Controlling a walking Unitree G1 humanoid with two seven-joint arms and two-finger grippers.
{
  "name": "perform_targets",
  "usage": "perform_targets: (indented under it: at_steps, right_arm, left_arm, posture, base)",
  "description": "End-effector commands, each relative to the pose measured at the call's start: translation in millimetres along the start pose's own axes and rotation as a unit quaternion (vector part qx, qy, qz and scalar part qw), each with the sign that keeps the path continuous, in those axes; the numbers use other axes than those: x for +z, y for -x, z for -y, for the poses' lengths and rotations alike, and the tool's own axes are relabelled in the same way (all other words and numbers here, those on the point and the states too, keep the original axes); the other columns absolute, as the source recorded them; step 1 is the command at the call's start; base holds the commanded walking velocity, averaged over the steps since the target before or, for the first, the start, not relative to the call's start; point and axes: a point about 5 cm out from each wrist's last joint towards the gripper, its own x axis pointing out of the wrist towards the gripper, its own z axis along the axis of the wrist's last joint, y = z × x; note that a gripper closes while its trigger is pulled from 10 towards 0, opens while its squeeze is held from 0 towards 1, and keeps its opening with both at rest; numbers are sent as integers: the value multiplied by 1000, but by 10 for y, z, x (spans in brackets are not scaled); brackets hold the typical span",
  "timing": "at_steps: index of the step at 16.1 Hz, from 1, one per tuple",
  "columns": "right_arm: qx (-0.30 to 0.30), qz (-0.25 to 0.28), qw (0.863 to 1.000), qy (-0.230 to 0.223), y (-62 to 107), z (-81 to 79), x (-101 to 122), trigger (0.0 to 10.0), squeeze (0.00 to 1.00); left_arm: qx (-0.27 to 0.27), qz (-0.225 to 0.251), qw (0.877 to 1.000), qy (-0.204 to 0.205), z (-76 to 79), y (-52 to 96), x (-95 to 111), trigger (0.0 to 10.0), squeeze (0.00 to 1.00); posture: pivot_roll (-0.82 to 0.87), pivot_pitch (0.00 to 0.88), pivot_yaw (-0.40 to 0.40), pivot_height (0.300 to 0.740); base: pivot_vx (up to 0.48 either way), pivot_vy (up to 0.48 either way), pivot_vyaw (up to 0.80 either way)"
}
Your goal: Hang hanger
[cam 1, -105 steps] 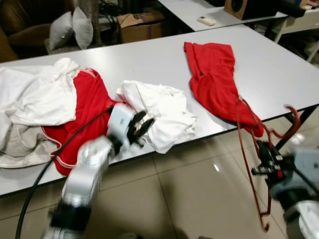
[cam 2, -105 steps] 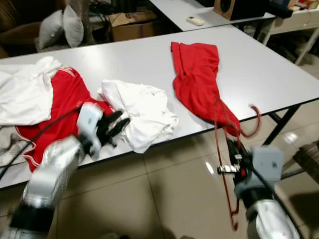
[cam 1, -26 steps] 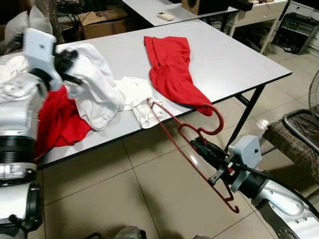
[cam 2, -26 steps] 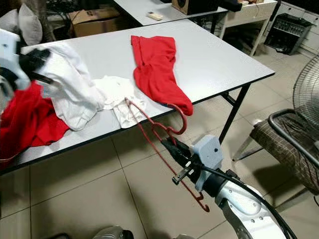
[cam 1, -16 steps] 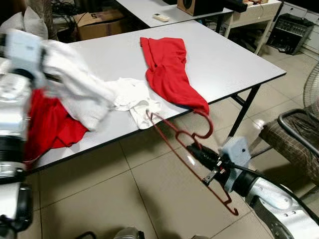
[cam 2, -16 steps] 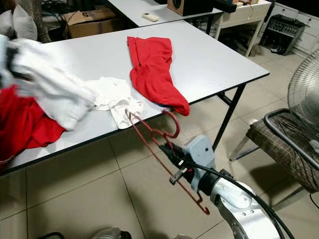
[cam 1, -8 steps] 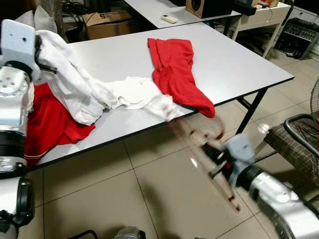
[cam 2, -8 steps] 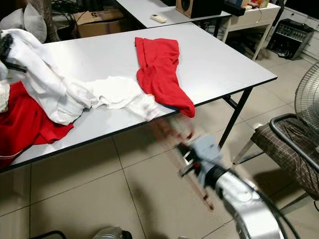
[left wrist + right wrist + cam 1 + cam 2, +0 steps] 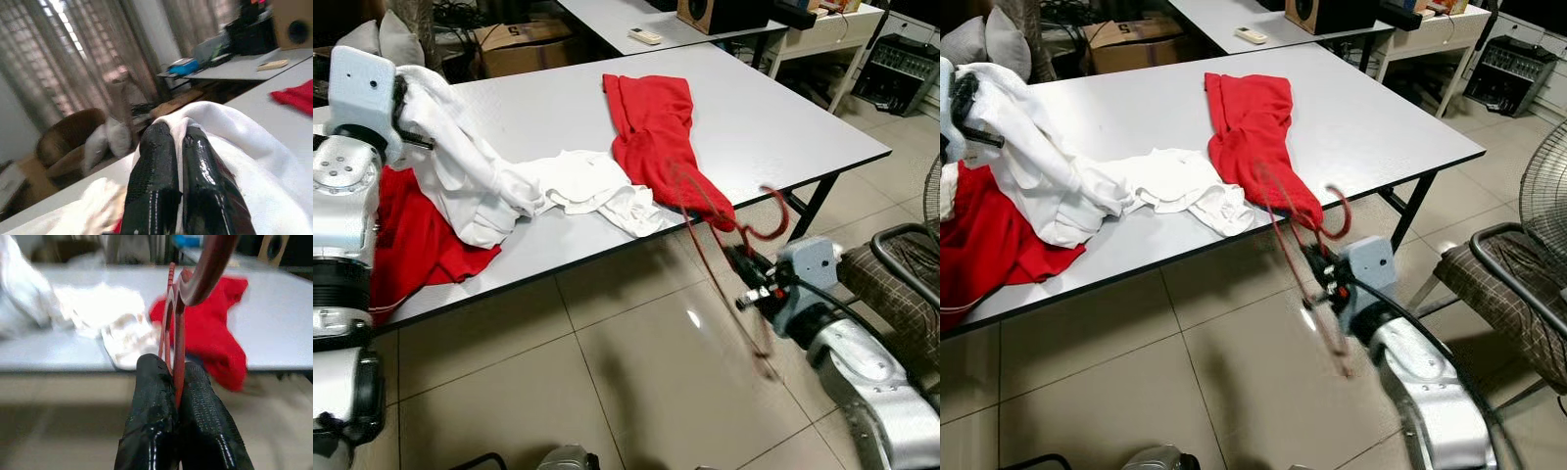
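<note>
A thin red hanger (image 9: 710, 245) is held in front of the table's near edge, its hook (image 9: 771, 227) curling up to the right. My right gripper (image 9: 751, 277) is shut on it near the neck; the right wrist view shows the fingers (image 9: 154, 382) clamped on the red wire. My left gripper (image 9: 409, 102) is raised over the table's left end, shut on a white garment (image 9: 480, 181) that drapes down to the tabletop. The left wrist view has white cloth (image 9: 230, 127) pinched between the fingers (image 9: 151, 156). A red garment (image 9: 658, 137) lies mid-table.
Another red garment (image 9: 411, 245) hangs over the grey table (image 9: 783, 127) at its left front edge. A chair (image 9: 891, 284) and a fan (image 9: 1542, 186) stand to the right. Behind are a cardboard box (image 9: 524, 44) and a second table with a remote (image 9: 647, 36).
My right gripper has swung the hanger up and toward the table, so it stands steeper with the hook higher. The left gripper still holds the white garment raised.
</note>
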Motion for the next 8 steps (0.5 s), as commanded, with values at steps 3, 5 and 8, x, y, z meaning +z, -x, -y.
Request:
perform_targets:
  at_steps: [3, 5, 8]
  right_arm:
    - [-59, 42, 997, -5, 25, 117, 122, 10000, 0]
    - [-78, 34, 996, -1, 65, 136, 99, 10000, 0]
    - [-100, 27, 995, 2, 156, 176, 69, 10000, 0]
  left_arm:
    - [-51, 12, 998, 29, 343, -128, 51, 0, 0]
    - [-64, 0, 996, 64, 615, -274, 90, 0, 0]
    - [-63, -14, 995, 79, 732, -375, 174, 0, 0]
  posture:
    - [-62, 0, 38, 740]
    - [-88, 0, 53, 740]
    - [-110, 0, 72, 740]
  base:
    - [0, 0, 0]
    - [0, 0, 0]
    - [0, 0, 0]
